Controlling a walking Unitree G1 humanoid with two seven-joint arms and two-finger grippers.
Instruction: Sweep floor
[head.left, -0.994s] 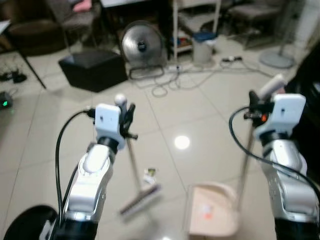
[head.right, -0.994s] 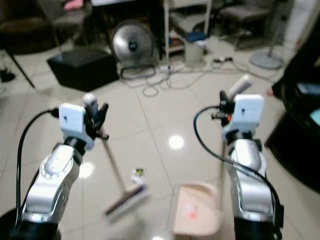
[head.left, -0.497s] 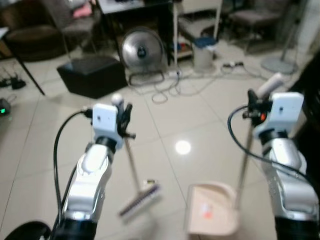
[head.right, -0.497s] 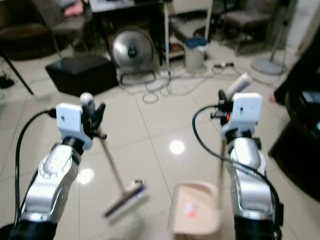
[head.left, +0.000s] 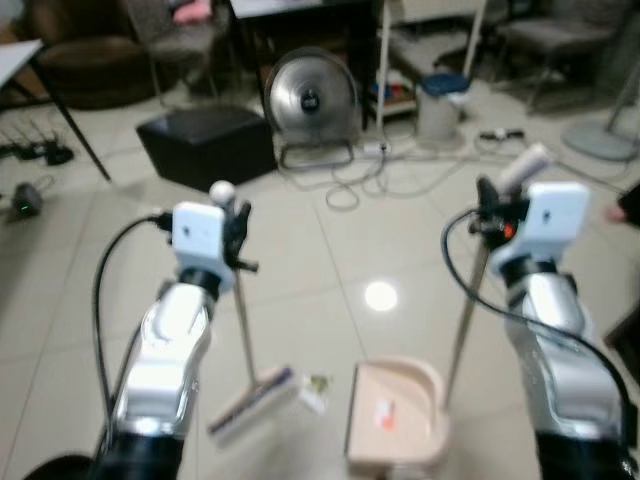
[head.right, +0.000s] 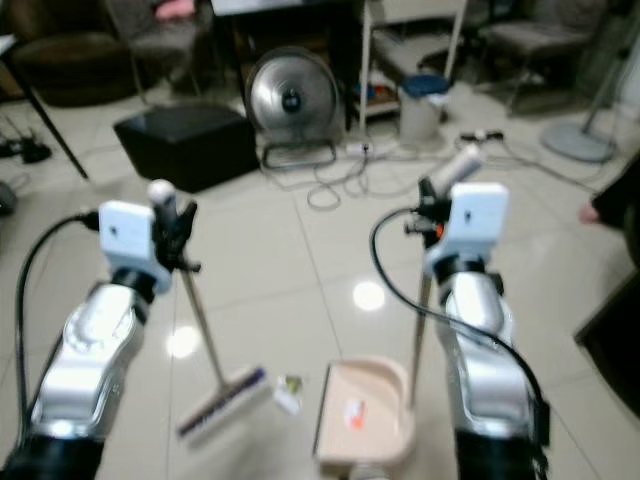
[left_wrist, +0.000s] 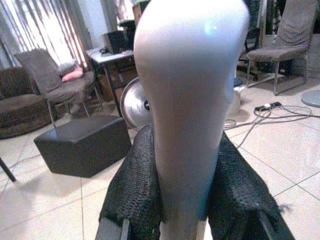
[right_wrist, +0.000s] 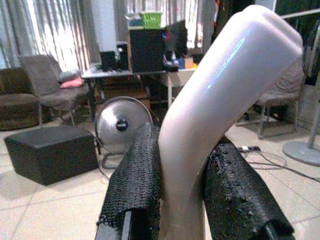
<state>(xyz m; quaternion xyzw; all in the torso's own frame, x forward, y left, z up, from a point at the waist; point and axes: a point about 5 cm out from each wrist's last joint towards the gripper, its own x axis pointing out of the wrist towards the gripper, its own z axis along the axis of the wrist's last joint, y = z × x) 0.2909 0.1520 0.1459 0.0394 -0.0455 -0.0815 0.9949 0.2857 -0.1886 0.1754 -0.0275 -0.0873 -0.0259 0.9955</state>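
Nowhere legible writing; left gripper (head.left: 232, 222) grips broom (head.left: 248, 352), right gripper (head.left: 487, 198) dustpan (head.left: 395, 420).

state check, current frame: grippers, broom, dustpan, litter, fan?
Left gripper: jaws shut on broom handle top.
Right gripper: jaws shut on dustpan handle.
Broom: tilted, head on the floor beside the litter.
Dustpan: on the floor, orange scrap inside.
Litter: on the floor, between broom and dustpan.
Fan: upright; running or not, cannot tell.
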